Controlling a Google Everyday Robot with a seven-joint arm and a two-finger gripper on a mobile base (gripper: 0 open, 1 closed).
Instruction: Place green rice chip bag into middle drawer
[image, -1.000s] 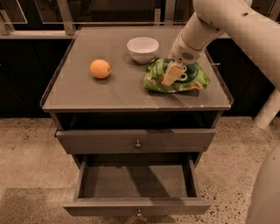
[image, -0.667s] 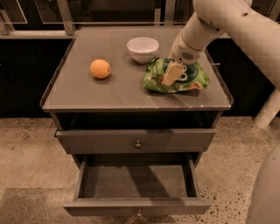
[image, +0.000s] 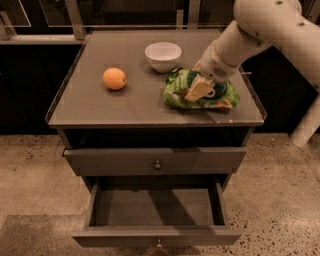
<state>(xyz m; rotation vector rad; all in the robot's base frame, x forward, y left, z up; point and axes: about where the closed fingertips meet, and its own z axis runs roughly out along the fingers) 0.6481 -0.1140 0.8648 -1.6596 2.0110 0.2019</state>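
The green rice chip bag (image: 176, 93) lies on the cabinet top at the right, in front of the white bowl. My gripper (image: 197, 91) comes down from the upper right and rests on the middle of the bag, touching it. The bag lies flat on the top. The middle drawer (image: 157, 235) is pulled out at the bottom of the cabinet, and its inside shows nothing in it. Its small knob (image: 159, 244) is at the front edge.
A white bowl (image: 163, 55) stands at the back of the cabinet top (image: 100, 107). An orange fruit (image: 114, 78) lies at the left. The upper knobbed drawer front (image: 157, 162) is closed. Speckled floor surrounds the cabinet. My white arm (image: 280, 25) fills the upper right.
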